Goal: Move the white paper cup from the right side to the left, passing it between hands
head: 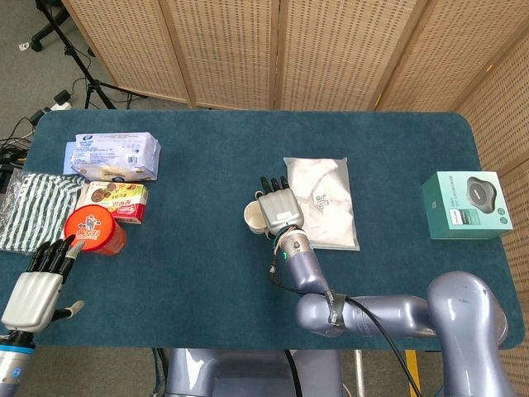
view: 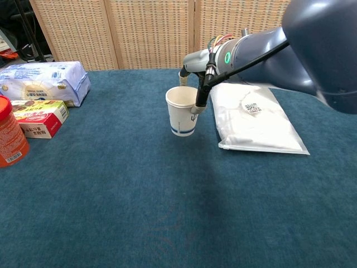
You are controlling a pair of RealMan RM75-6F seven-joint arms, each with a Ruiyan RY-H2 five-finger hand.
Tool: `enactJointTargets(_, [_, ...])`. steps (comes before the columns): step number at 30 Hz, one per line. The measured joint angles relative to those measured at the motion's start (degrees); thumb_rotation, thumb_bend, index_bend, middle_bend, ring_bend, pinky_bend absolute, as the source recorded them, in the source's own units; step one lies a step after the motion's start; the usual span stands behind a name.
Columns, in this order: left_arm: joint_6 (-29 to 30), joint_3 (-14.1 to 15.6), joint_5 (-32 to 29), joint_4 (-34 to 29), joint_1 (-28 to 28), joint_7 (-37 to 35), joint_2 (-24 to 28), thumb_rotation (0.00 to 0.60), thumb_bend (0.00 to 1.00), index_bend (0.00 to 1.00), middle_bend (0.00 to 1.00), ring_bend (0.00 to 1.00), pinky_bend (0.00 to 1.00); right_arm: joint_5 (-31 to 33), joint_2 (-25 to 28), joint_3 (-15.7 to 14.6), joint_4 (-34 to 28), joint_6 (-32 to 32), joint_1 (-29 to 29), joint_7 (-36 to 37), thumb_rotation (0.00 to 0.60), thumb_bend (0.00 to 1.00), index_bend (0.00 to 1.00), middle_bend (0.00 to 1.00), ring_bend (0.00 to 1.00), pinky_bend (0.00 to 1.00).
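Woven rattan screens stand behind a tabletop (head: pixel 207 273) covered in dark teal cloth; grey floor with cables and a chair base shows past the far left corner. Near the middle of the tabletop stands the white paper cup (view: pixel 182 113), upright, mouth open, with a thin blue band near its base. My right hand (head: pixel 278 210) is at the cup's right side. In the chest view a finger seems to hook the rim, but I cannot tell whether the fingers truly grip it or only touch it. My left hand (head: pixel 39 285) hangs at the near left edge, fingers held out straight and holding nothing.

I judge the cup light, thin-walled and easy to crush or tip, so I would take it around the mid wall with gentle pressure, leaving one side free for the other hand.

Just right of the cup lies a flat white plastic pouch (head: pixel 324 201). A teal box (head: pixel 464 205) sits by the right edge. Along the left edge are a tissue pack (head: pixel 112 155), a snack box (head: pixel 114 200), a red-lidded jar (head: pixel 93 231) and striped fabric (head: pixel 31 210).
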Motion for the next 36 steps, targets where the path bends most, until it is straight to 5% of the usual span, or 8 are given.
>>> enactJointTargets(15, [0.11,-0.13,0.09,0.09,0.15,0.15,-0.13,0.600,0.07,0.00,0.00,0.00,0.00,1.89,-1.78,1.25,2.27,-3.48,-2.07,6.42,0.600,0.34,0.32,0.00,0.00,0.00])
enactJointTargets(21, [0.22,-0.21,0.05,0.02,0.24,0.06,-0.08,0.600,0.07,0.00,0.00,0.00,0.00,2.20,-1.44,0.60,2.21,-4.62,-2.60,7.14,0.600,0.19,0.31,0.00,0.00,0.00])
enactJointTargets(31, [0.20,-0.25,0.08,-0.03,0.31,-0.04,0.01,0.600,0.07,0.00,0.00,0.00,0.00,1.97,-0.56,-0.45,1.66,-5.63,-2.89,8.01,0.600,0.05,0.14,0.00,0.00,0.00])
enactJointTargets(36, [0.22,-0.32,0.09,0.02,0.34,-0.11,-0.01,0.600,0.07,0.00,0.00,0.00,0.00,1.62,0.36,-0.64,0.95,-4.94,-2.94,8.22,0.600,0.07,0.12,0.00,0.00,0.00])
